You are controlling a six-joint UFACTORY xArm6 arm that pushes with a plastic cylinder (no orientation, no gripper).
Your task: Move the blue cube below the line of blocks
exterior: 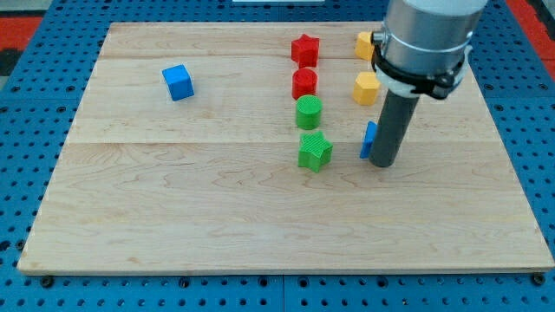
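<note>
The blue cube sits alone on the wooden board at the view's upper left. A line of blocks runs top to bottom near the middle: a red star, a red cylinder, a green cylinder and a green star. My tip rests on the board at the right, far from the blue cube. It touches or nearly touches a second blue block, mostly hidden behind the rod.
Two yellow blocks lie at the upper right: one left of the rod, one partly hidden by the arm. The wooden board lies on a blue perforated table.
</note>
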